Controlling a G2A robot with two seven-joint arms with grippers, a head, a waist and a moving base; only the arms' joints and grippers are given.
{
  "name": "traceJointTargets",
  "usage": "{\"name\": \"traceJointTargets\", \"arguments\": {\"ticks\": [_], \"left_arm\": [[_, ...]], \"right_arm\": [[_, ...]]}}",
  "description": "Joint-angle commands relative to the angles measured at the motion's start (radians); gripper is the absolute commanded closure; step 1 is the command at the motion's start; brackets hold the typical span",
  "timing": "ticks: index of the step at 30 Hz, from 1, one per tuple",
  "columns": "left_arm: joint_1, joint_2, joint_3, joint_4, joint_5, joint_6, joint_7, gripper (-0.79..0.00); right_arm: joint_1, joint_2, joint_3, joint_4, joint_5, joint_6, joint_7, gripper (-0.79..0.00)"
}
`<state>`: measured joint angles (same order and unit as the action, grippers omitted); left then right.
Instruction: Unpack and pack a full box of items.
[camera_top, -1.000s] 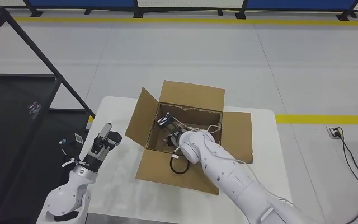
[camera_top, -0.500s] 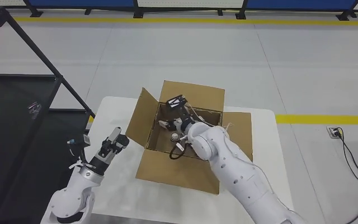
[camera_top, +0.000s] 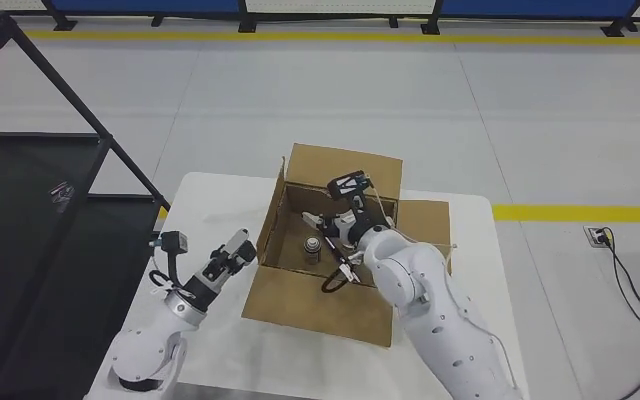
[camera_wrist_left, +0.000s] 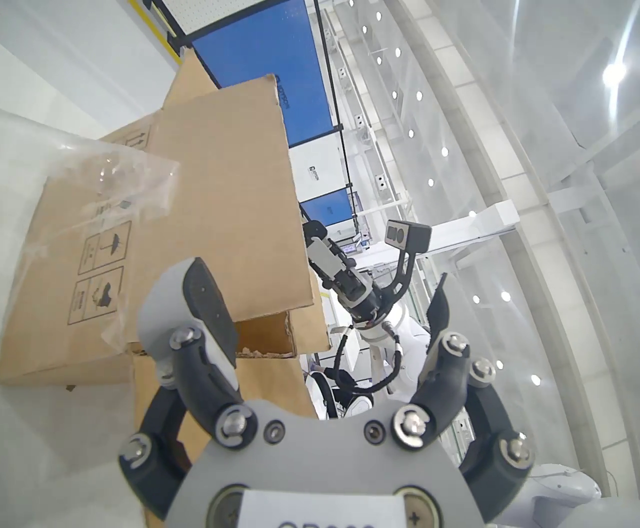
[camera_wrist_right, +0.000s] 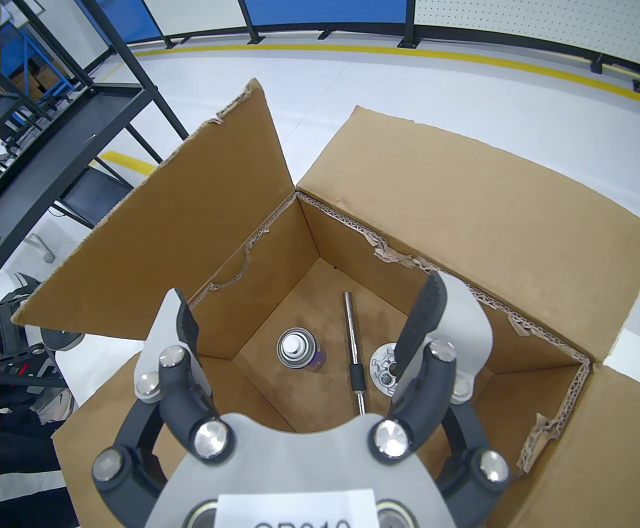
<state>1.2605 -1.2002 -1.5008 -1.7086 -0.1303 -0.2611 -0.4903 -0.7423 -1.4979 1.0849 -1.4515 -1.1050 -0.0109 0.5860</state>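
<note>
An open cardboard box (camera_top: 310, 300) stands on the white table (camera_top: 205, 205). On its floor stands a spray can (camera_top: 312, 247) (camera_wrist_right: 298, 350), beside a metal rod with a black grip (camera_wrist_right: 354, 340) and a round white disc (camera_wrist_right: 382, 372). My right gripper (camera_top: 335, 220) (camera_wrist_right: 307, 300) hangs open above the box's inside, holding nothing. Just outside the box's left flap (camera_top: 270, 215) (camera_wrist_left: 220, 200), my left gripper (camera_top: 240, 248) (camera_wrist_left: 320, 285) is open and empty. Clear plastic film (camera_wrist_left: 100, 165) lies against the box's outer wall.
A black metal rack (camera_top: 60, 200) stands to the left of the table. The box's far flap (camera_top: 345, 165) leans outward and the right flap (camera_top: 425, 240) lies spread outward. Bare tabletop shows left of the box.
My right gripper rose out of the box and shifted right. My left arm moved right to the box's left flap, which now stands steeper.
</note>
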Motion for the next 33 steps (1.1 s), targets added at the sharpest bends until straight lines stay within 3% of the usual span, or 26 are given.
{"name": "traceJointTargets", "arguments": {"ticks": [1, 7, 12, 18, 20, 29, 33], "left_arm": [[-0.01, -0.001, 0.018, 0.005, 0.01, 0.006, -0.01, -0.785], [-0.054, -0.004, 0.076, 0.041, 0.039, 0.03, -0.034, -0.785], [-0.089, -0.008, 0.12, 0.075, 0.059, 0.045, -0.042, -0.785], [-0.123, -0.012, 0.16, 0.115, 0.076, 0.062, -0.044, -0.785], [-0.132, -0.013, 0.169, 0.124, 0.081, 0.064, -0.045, -0.785], [-0.163, -0.017, 0.2, 0.153, 0.094, 0.077, -0.043, -0.785], [-0.171, -0.018, 0.205, 0.165, 0.092, 0.078, -0.041, -0.785]], "right_arm": [[-0.026, 0.004, 0.022, -0.018, -0.001, 0.008, -0.019, -0.785], [-0.145, 0.03, 0.174, -0.153, 0.072, -0.007, -0.048, -0.785], [-0.259, 0.063, 0.353, -0.249, 0.246, -0.214, 0.02, -0.785], [-0.343, 0.096, 0.547, -0.241, 0.551, -0.454, 0.099, -0.785], [-0.364, 0.105, 0.597, -0.232, 0.594, -0.451, 0.106, -0.785], [-0.364, 0.105, 0.597, -0.232, 0.594, -0.451, 0.106, -0.785], [-0.38, 0.115, 0.646, -0.213, 0.639, -0.401, 0.099, -0.785]]}}
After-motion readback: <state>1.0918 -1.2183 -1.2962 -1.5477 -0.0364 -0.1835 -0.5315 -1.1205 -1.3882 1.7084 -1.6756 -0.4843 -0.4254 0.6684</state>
